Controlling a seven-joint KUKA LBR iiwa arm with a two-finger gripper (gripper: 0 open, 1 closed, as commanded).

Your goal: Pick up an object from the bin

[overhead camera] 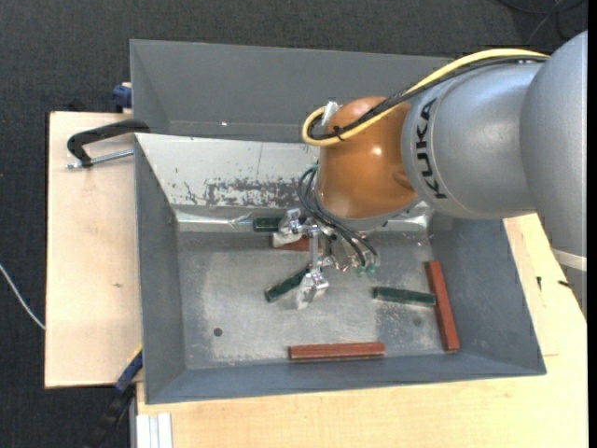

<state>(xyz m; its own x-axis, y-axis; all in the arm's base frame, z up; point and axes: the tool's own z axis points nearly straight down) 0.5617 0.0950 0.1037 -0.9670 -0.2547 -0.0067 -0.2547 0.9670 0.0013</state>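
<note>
camera view: grey metal bin (154,278), arm in from the right, orange wrist cover (364,171) over the back half of the floor. gripper (312,289) is low, near the middle of the bin floor. whether it is spread or pressed together: cannot tell, the metal parts run together from this angle.

nearest thing: short dark green flat stick (281,291), lying slanted on the floor, its right end touching or just under the gripper tip. cannot tell whether that end is pinched. the stick looks flat on the floor, not raised.

others, all apart from the gripper:
- second dark green flat stick (404,296), right of centre.
- long red-brown flat bar (336,350) along the front wall.
- second red-brown flat bar (443,317) along the right wall.
- a few small dark and pale pieces (280,224) at the foot of the back wall, too small to identify.

progress, as a judgement: approach and descent look done, with the gripper down at the first green stick. nothing shows as lifted. left to do: a confirmed grip on the stick, then raise it clear of the floor and the bin walls.
</note>
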